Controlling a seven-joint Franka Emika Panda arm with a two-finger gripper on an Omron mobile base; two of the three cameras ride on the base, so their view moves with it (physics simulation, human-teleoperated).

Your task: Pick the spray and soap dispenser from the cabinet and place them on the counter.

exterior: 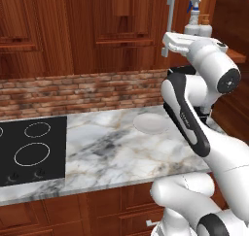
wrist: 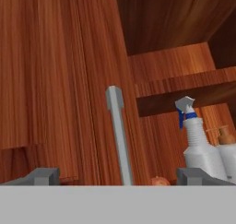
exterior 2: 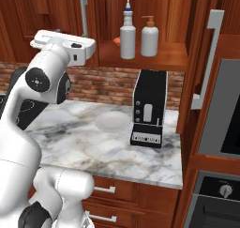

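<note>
The hand [wrist: 118, 176] is up high with its fingers [wrist: 42, 176] spread wide apart, gripping nothing, a silver handle [wrist: 119, 140] rising between them. At the upper middle of the right base view, the spray [exterior 2: 127, 32] and soap dispenser [exterior 2: 149, 35] stand side by side on the open cabinet [exterior 2: 154, 58] shelf, above the marble table [exterior 2: 84, 138], beside a small orange object [exterior 2: 116, 41].

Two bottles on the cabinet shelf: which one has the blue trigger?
The spray, the taller slim bottle on the left in the right base view. The soap dispenser beside it is squatter, with an orange pump.
</note>
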